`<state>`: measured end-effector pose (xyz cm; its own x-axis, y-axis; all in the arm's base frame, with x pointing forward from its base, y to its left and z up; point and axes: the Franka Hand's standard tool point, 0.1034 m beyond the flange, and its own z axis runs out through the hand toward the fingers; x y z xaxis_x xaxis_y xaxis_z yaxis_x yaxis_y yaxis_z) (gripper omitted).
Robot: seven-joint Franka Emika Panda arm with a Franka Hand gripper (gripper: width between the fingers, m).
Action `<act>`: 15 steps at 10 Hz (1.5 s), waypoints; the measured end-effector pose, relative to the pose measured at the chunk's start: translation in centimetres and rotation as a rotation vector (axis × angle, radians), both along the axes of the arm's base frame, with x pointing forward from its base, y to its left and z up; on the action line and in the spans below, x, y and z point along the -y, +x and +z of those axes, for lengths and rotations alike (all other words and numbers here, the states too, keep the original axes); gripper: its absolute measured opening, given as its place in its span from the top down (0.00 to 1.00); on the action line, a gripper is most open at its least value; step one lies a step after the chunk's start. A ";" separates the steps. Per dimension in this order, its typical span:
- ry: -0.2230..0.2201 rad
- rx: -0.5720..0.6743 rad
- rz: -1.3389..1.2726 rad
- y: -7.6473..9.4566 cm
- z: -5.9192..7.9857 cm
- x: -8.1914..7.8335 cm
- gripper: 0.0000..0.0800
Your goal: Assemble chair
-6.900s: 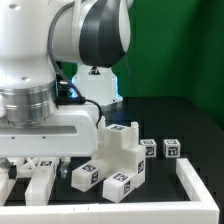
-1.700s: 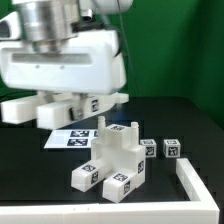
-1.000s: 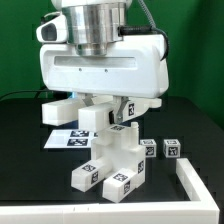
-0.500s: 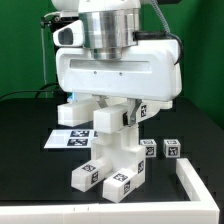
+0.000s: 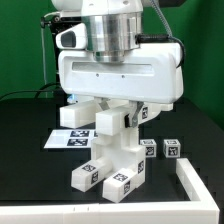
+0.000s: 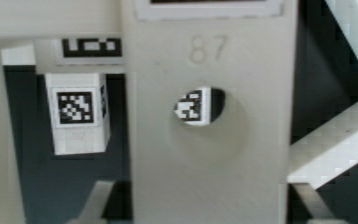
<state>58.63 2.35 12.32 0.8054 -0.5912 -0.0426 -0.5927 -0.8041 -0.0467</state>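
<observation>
My gripper [image 5: 112, 120] is shut on a flat white slab [image 5: 82, 112] of the chair and holds it level, just above the part-built chair [image 5: 118, 160], a stack of white blocks with tags on their front ends. In the wrist view the slab [image 6: 202, 150] fills the middle, with an embossed 87 and a round hole with a tag showing through it. It sits between my two fingers, and my gripper [image 6: 199, 205] is closed on its sides. Two small tagged cubes lie on the black table to the exterior view's right of the stack.
The marker board [image 5: 70, 138] lies flat behind the stack on the exterior view's left. A white rim [image 5: 197, 182] runs along the table's front right. A tagged white piece [image 6: 78, 108] shows beside the slab.
My gripper lifted the slab off the table and carried it towards the exterior view's right, from the table's front left to above the stack. It has barely moved in the last half second.
</observation>
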 end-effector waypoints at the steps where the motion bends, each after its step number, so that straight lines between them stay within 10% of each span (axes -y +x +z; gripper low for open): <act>1: 0.000 -0.001 -0.004 -0.1 0.0 -0.1 0.64; 15: 0.026 -0.013 -0.111 -1.2 -0.4 -0.4 0.64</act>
